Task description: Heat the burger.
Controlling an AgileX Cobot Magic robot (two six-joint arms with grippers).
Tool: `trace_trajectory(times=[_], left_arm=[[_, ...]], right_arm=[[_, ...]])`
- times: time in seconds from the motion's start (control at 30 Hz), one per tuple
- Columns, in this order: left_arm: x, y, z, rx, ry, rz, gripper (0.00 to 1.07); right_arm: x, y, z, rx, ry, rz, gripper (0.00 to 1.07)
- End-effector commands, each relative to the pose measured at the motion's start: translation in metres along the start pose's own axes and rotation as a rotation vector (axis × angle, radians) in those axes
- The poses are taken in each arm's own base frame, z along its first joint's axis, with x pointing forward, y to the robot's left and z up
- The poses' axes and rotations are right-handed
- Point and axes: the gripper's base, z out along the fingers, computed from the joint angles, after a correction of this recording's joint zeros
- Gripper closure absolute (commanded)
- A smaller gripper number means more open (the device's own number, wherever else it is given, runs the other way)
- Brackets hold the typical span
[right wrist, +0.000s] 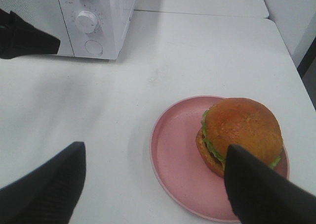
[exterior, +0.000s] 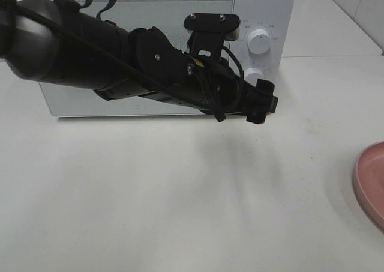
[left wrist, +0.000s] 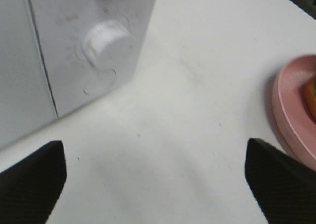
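Note:
The burger, with a glossy brown bun and green lettuce, sits on a pink plate at the table's right side. My right gripper hovers above the plate, open, and one finger overlaps the burger's edge in the picture. The plate's rim shows at the right edge of the high view, where the burger is out of frame. My left gripper reaches across the front of the white microwave, close to its lower knob. The left gripper is open with nothing between its fingers. A sliver of the burger shows there.
The microwave stands at the back of the white table with its door shut and two knobs on the right panel. My left arm covers much of the door. The table's right edge lies just beyond the plate.

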Motion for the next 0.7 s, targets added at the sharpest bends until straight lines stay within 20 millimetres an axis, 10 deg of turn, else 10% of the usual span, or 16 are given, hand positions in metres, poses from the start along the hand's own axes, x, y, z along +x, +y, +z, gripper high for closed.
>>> trace_trajectory(times=[0.03, 0.7], left_arm=[[-0.001, -0.009, -0.012, 0.062, 0.083, -0.004, 0.06], [0.011, -0.021, -0.088, 0.166, 0.564, 0.197, 0.06]], right_arm=[[0.002, 0.0, -0.003, 0.004, -0.035, -0.005, 0.32], [0.002, 0.0, -0.003, 0.004, -0.035, -0.005, 0.32]])
